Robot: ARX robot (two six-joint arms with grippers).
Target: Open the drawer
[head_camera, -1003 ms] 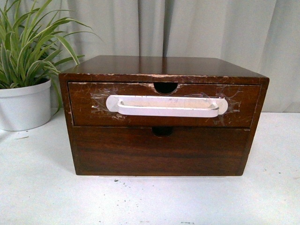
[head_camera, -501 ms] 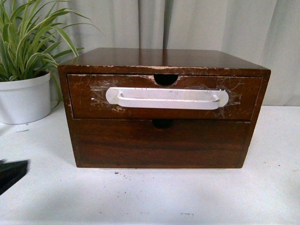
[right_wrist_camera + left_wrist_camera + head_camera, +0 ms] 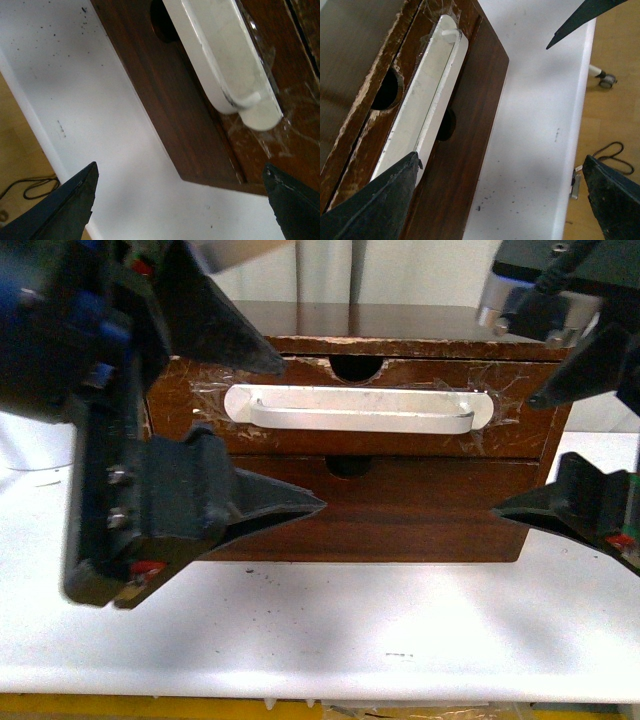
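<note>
Both my end effectors gape wide and empty in front of the drawer.

My left end effector (image 3: 302, 435) fills the left of the front frame and my right end effector (image 3: 512, 455) sits at the right edge, each spread far apart, gripping and touching nothing. Between them, centre frame, the drawer (image 3: 400, 443) sits in the top slot of a dark wooden cabinet (image 3: 380, 320) on the white bench (image 3: 350, 630). Its white bar handle (image 3: 360, 410) is taped across under a half-round notch (image 3: 355, 367). A plain front (image 3: 400, 525) lies beneath. My left end effector hides the drawer's left end.
</note>
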